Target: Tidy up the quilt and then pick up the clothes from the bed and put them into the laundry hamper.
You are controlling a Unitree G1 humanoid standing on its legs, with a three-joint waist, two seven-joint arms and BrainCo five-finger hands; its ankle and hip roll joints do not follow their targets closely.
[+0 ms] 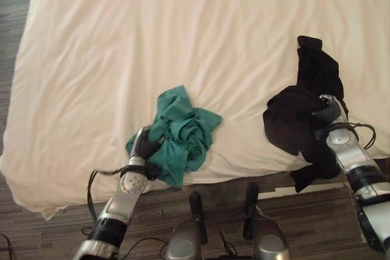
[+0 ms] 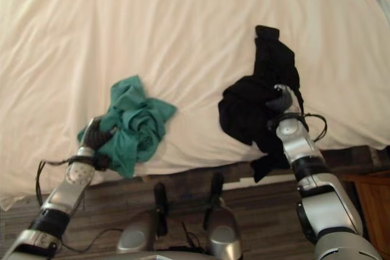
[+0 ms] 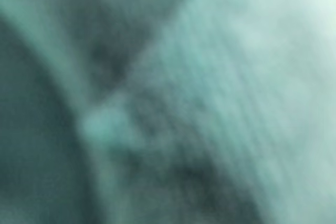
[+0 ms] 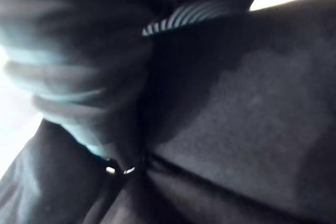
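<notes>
1. Fingers of both hands sit buried in cloth; their grip cannot be told.
2. Left hand meets the teal garment, right hand the black garment, near the bed edge.
3. Gathering loose folds before lifting seems wise.

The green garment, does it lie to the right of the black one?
No, the green garment lies left of the black garment, both near the bed's front edge.
</notes>
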